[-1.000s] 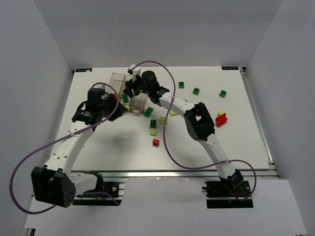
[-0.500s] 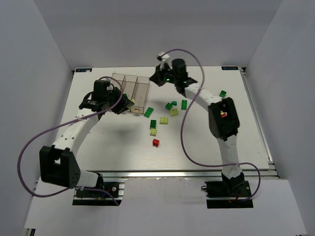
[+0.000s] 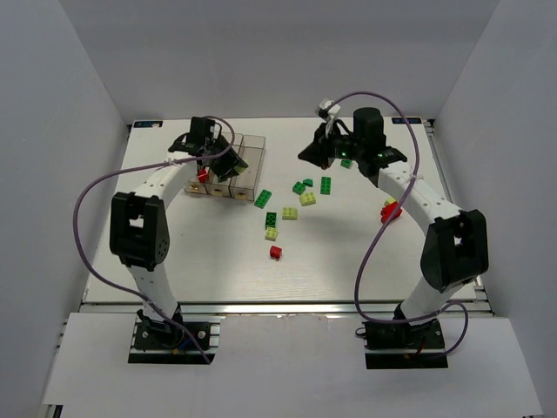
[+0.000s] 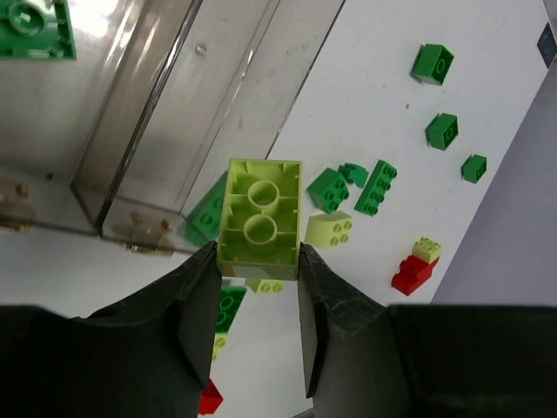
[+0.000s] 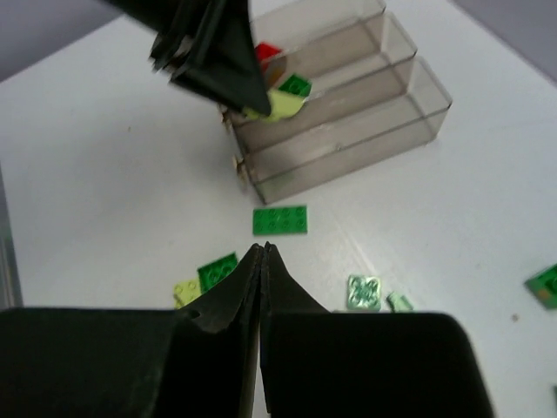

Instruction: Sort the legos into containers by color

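Observation:
My left gripper [image 4: 258, 257] is shut on a pale yellow-green brick [image 4: 259, 213], studs down, hanging over the near end of the three clear containers [image 4: 174, 104]. From above, that gripper [image 3: 224, 164] sits over the containers [image 3: 255, 144]. One bin holds a green brick [image 4: 30, 26] and another a red brick [image 5: 268, 52]. My right gripper [image 5: 263, 250] is shut on nothing, raised above the table at the back right [image 3: 318, 153]. Loose legos lie between the arms: a green plate [image 5: 280, 219], green bricks [image 3: 299, 186], three yellow-green bricks [image 3: 308, 198] and a red brick [image 3: 276, 252].
A red brick with a yellow-green one on top [image 3: 391, 209] lies at the right, under the right arm. More green bricks [image 4: 432, 63] lie toward the back of the table. White walls enclose the table [image 3: 174, 252] on three sides.
The right gripper has let go, shut, and swung away from the containers to the back right. The left arm has carried its yellow-green brick back over the containers.

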